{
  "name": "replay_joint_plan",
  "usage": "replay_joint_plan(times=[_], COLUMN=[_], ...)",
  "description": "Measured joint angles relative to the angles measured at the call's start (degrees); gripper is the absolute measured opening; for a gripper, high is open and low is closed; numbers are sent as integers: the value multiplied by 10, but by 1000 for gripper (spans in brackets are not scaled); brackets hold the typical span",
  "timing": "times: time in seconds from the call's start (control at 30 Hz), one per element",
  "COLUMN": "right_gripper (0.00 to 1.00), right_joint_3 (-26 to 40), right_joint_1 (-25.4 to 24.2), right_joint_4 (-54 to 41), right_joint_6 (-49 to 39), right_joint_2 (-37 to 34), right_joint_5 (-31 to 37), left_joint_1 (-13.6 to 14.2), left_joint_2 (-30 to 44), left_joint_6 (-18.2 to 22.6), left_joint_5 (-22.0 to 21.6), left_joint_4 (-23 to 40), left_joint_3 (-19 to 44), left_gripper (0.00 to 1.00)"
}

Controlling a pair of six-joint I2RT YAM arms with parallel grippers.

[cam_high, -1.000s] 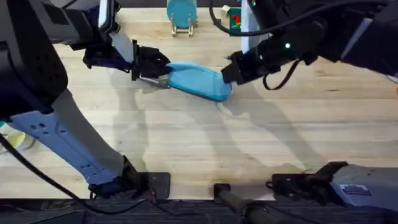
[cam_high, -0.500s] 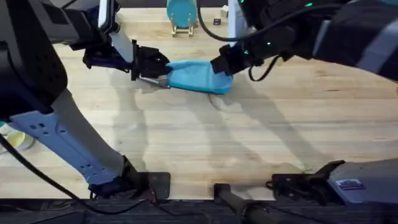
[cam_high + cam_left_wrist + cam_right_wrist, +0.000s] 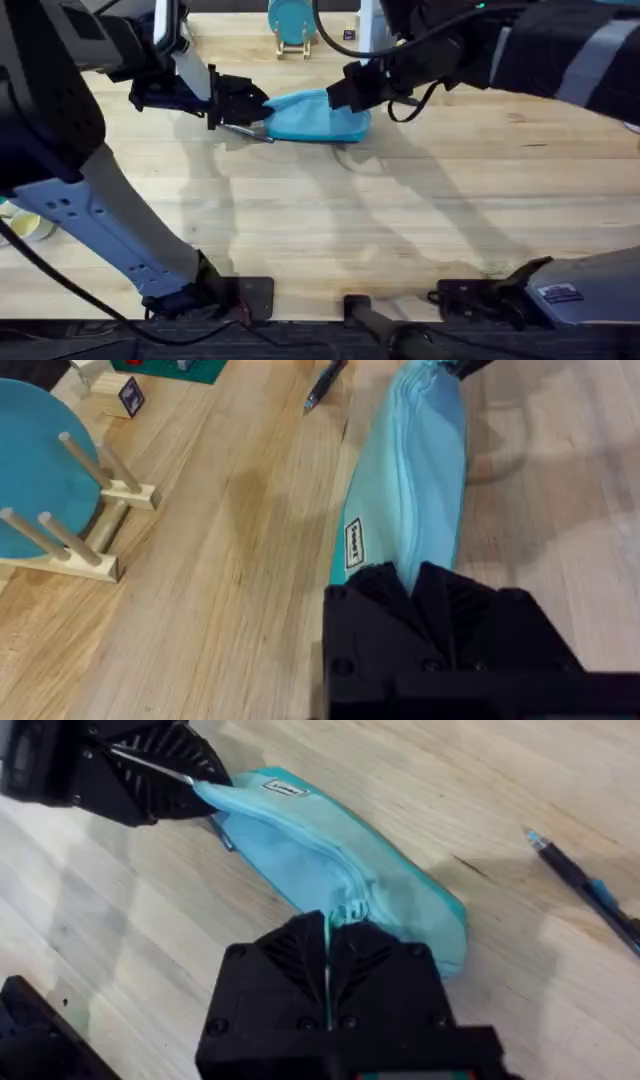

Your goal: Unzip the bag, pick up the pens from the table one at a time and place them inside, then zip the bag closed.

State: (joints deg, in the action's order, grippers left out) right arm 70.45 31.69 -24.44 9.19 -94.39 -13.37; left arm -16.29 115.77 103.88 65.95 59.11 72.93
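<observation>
One bag point(image 3: 312, 116), light turquoise fabric pouch, lay on the table point(image 3: 420, 220) toward its far side, approx. centre, long axis running left-right in the overhead view. Zipper ran along its length; small white label tab visible at the left end in both wrist views. Bag appeared held between the two grippers.

Left gripper point(image 3: 248, 108): black fingers clenched on the bag's left end, w/ fabric pinched between the pads (left wrist view point(image 3: 415, 595); same gripper seen from the right wrist cam point(image 3: 195, 780)). A thin metallic piece showed at that grip; could not tell what it was.

Right gripper point(image 3: 340, 92): black fingers pressed together over the zipper line near the bag's right-hand part, at what looked like the pull (right wrist view point(image 3: 328, 955)). Exact contact w/ the pull tab too small to confirm.

Pens: 1 dark pen point(image 3: 590, 890) w/ bluish tip lay on bare tabletop just beyond the bag, apart from it; same item seen in part at the edge of the left wrist view point(image 3: 325, 382). 2nd pen not made out.

Other items: round teal disc on a wooden peg stand point(image 3: 292, 22) at the table's far edge, behind the bag (also point(image 3: 45, 490)); small printed cube point(image 3: 131, 397) near the stand.
</observation>
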Motion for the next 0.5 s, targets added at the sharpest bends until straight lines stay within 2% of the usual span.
replay_joint_plan(times=[0.23,0.5], right_gripper=[31,31], right_joint_3=[8,8], right_joint_1=[6,23], right_joint_4=[-18,14], right_joint_6=[-15,-35], right_joint_2=[0,0], right_joint_5=[8,23], left_joint_1=[0,-1], left_joint_2=[0,0], left_joint_6=[0,0], left_joint_5=[-1,-2], left_joint_4=[0,0], left_joint_3=[0,0], left_gripper=[42,42])
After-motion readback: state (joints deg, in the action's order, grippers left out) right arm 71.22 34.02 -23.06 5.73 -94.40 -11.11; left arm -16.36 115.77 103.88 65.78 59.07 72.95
